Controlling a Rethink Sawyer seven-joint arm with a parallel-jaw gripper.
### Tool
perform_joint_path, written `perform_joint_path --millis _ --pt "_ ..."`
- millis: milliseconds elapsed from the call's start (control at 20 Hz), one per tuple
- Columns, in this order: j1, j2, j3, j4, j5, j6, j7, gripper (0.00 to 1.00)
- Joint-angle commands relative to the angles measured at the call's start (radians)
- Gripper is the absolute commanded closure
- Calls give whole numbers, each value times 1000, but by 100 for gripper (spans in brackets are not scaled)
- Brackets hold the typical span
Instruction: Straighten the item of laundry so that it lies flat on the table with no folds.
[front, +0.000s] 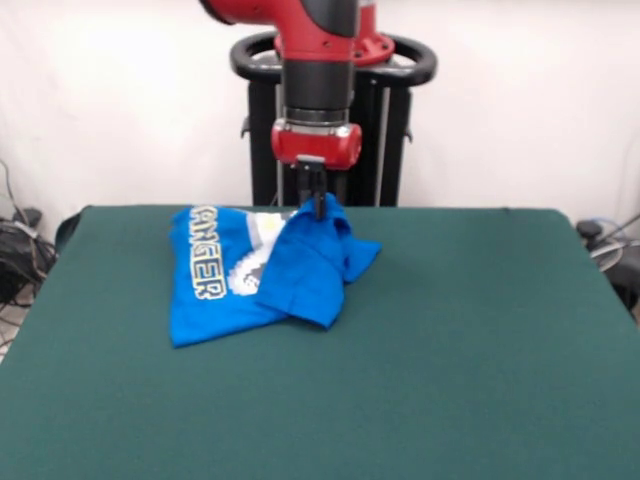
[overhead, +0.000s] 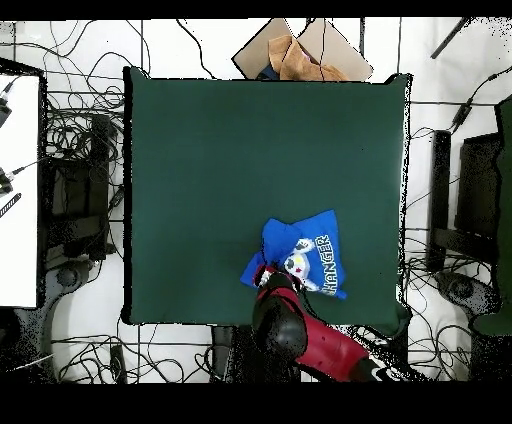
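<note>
The item of laundry (front: 215, 290) is a bright blue T-shirt lying crumpled on the green table (front: 450, 350), toward its far left-centre. Part of the yellow-white lettering and the pixel print shows on its left half. Its right half is folded over and rises to a peak under my gripper (front: 319, 208), whose thin black fingers are shut on the fabric at that peak. In the overhead view the shirt (overhead: 320, 240) lies near the bottom edge of the table (overhead: 220, 150), and the red arm (overhead: 290, 325) hides the gripper and part of the cloth.
A cardboard box (overhead: 300, 50) sits just beyond the table's top edge in the overhead view. Cables (overhead: 80, 200) cover the floor around the table, and a white desk (overhead: 18, 190) stands at the left. Green cloth stretches wide around the shirt.
</note>
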Motion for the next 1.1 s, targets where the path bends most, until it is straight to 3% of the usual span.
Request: perform_joint_path --millis 50,450,700,900,1100 --pt "27 40 133 -54 70 27 310 100" --pt "1 182 111 -141 -14 -56 248 100" --pt "5 149 130 -149 14 11 232 100" --pt "89 100 18 -145 78 43 190 100" --pt "206 33 -122 -174 155 168 109 100"
